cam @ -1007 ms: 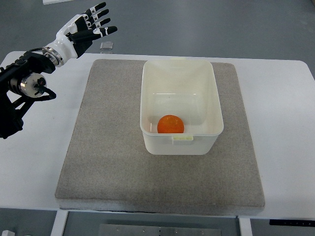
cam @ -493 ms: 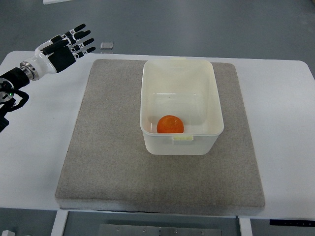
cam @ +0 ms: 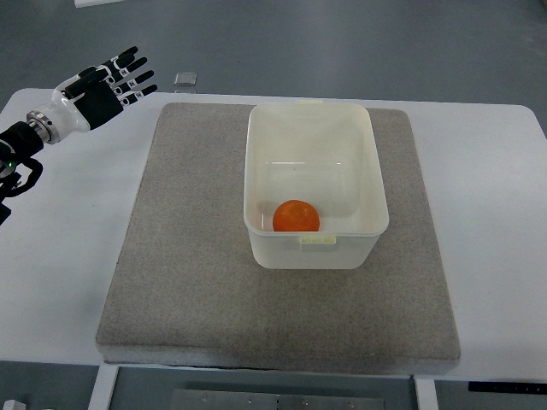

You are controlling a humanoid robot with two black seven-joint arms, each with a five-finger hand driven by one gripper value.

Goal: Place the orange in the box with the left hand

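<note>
Nearest the camera, bottom edge: a strip of grey metal frame (cam: pixel 256 400) under the tabletop, w/ a dark bit at the far right corner, too small to identify. Above it the white table (cam: pixel 60 256), wide and bare on both flanks. On the table lies a grey felt-like mat (cam: pixel 179 282), roughly square, its near edge close to the table's front edge.

Mid-mat sits the box (cam: pixel 374 224), a cream plastic tub, open top, upright, a small tab handle on its near wall. Inside, the orange (cam: pixel 296 216) rests on the box floor, tucked vs. the near wall, a bit left of center. Round, bright, nothing touching it from above. Rest of the box interior is plain.

Moving farther and left: the left hand (cam: pixel 96 88) hovers over the table's far left corner, off the mat, well apart from the box. Arm comes in from the left edge, black links and cabling lower down, silver wrist ring, white-and-black palm. Fingers (cam: pixel 130 72) are stretched out straight and slightly fanned, tips pointing up-right, gripping nothing.

Just beyond the table's far edge, near the fingertips: a small clear square object (cam: pixel 184 79) on the floor; can't tell what it is. Past that, grey floor (cam: pixel 359 43) to the top of the view, w/ a white sliver at the top left.
</note>
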